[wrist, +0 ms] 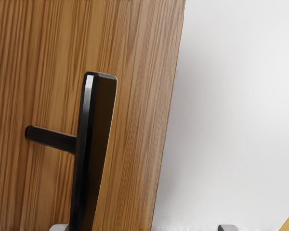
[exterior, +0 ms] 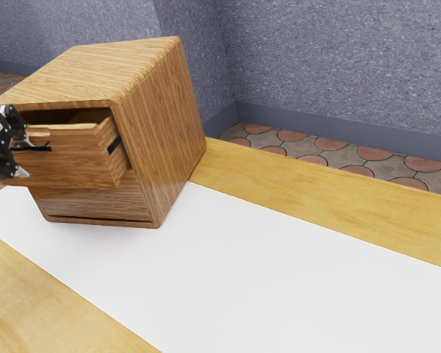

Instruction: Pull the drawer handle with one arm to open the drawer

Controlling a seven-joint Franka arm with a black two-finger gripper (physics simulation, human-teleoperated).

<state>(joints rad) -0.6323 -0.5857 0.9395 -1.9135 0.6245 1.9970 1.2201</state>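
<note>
Drawer handle (exterior: 35, 147): black bar, lying between the fingers of the claw (exterior: 18, 145), closer to one finger than the other. In the wrist view the handle (wrist: 94, 154) stands off the drawer front (wrist: 38, 72) on a short post, directly ahead of the claw. Claw is wide: one fingertip (wrist: 226, 227) sits well off the bar on the far side, so the bar is straddled, not clamped. Drawer (exterior: 73, 158): upper one of the cabinet (exterior: 162, 110), partly out toward the claw, dark gap showing above its front; the lower drawer (exterior: 95, 202), below the claw, looks flush. Cabinet rests on the white tabletop (exterior: 242, 279), which runs on beyond the cabinet, away from the claw. Judgement: pull step underway, drawer part open, travel likely remaining. Next move calls for closing the fingers onto the bar, then a straight draw back along the drawer's slide axis; with the fingers this far apart, the bar could slip free.
</note>
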